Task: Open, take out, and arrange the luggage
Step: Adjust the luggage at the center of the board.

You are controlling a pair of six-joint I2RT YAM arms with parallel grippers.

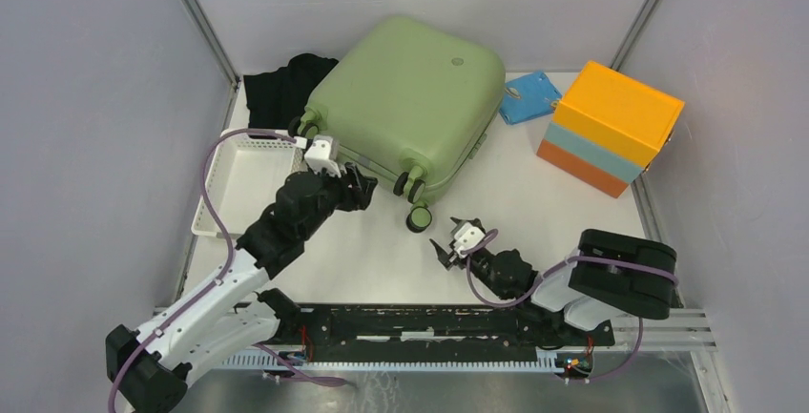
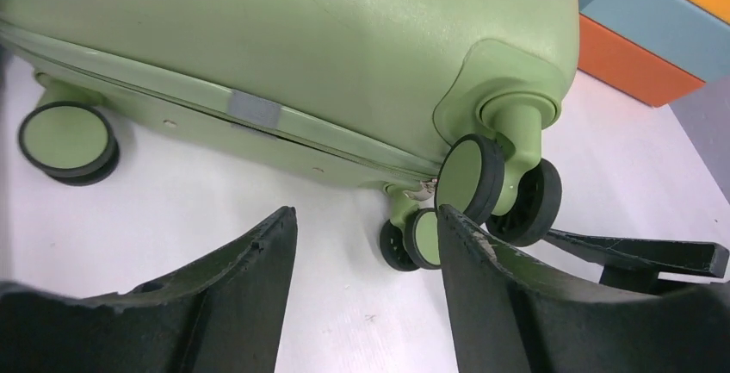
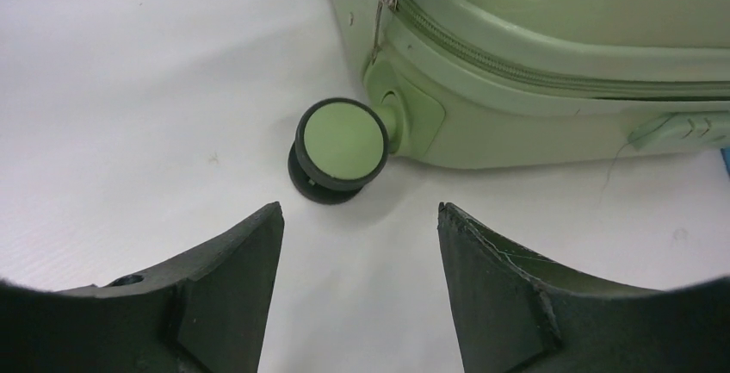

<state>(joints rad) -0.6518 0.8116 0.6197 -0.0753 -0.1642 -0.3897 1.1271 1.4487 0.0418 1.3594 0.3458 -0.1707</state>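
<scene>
Just beyond left tool (image 1: pixel 367 188) | luggage (image 1: pixel 410 98) wheel edge | right tool (image 1: pixel 444 253) near

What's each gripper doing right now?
Left gripper: open, holding nothing, close to the luggage.
Right gripper: open, holding nothing.

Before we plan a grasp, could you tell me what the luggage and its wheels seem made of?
The luggage looks like hard moulded plastic, matte and finely grained. Its wheels show smooth green discs in black, probably rubber, tyres.
</scene>
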